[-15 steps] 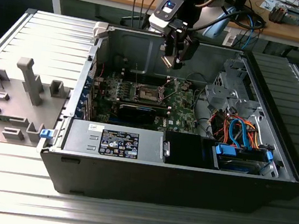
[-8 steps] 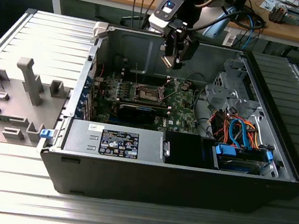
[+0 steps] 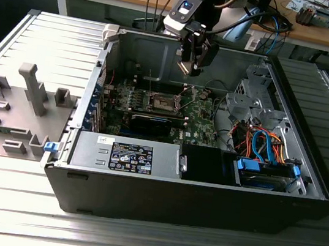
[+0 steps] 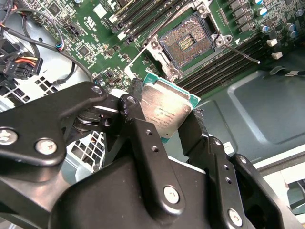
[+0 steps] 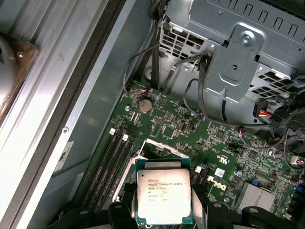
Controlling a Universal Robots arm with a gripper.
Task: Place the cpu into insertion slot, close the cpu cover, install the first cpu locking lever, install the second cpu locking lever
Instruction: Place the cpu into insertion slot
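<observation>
Clenching cpu [image 5: 164,195] by 2 edges in gripper [image 3: 193,65], flat, off to the side of bare slot [image 4: 187,43], for level seating.

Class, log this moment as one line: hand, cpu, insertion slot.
hand: shut on cpu | cpu: held above motherboard, apart from insertion slot | insertion slot: uncovered, empty

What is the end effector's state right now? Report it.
End effector: closed on the chip, which is clear of the socket; the socket is open and empty.
</observation>
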